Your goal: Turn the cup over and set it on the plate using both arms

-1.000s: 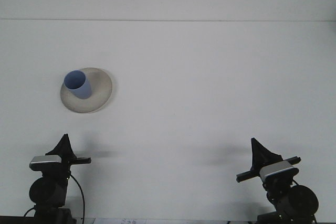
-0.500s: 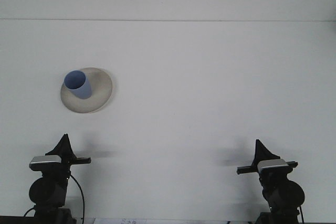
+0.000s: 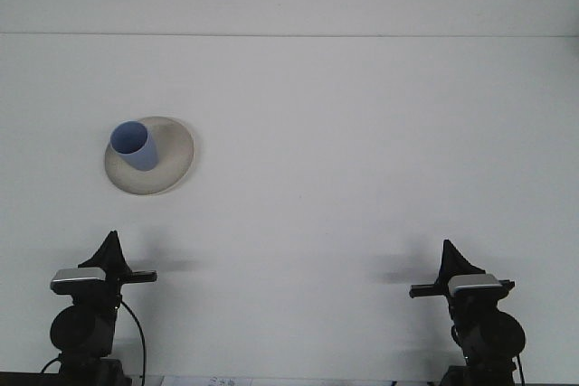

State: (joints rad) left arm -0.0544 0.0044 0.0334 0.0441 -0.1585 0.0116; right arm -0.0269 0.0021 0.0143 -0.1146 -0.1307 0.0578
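Blue cup [image 3: 134,146] stands upright on beige plate [image 3: 150,155], mouth up, long axis vertical, seated toward plate's left side. White bench [image 3: 362,151]. Left gripper [image 3: 109,249] and right gripper [image 3: 450,256] low, near front edge, well apart from plate; jaws' state cannot tell.

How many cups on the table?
1. The blue cup stands mouth-up on the plate, table's left side. Nothing in view could hide another.

Left arm [image 3: 86,314] and right arm [image 3: 484,318] low at near edge, well apart, wrists pointing forward.
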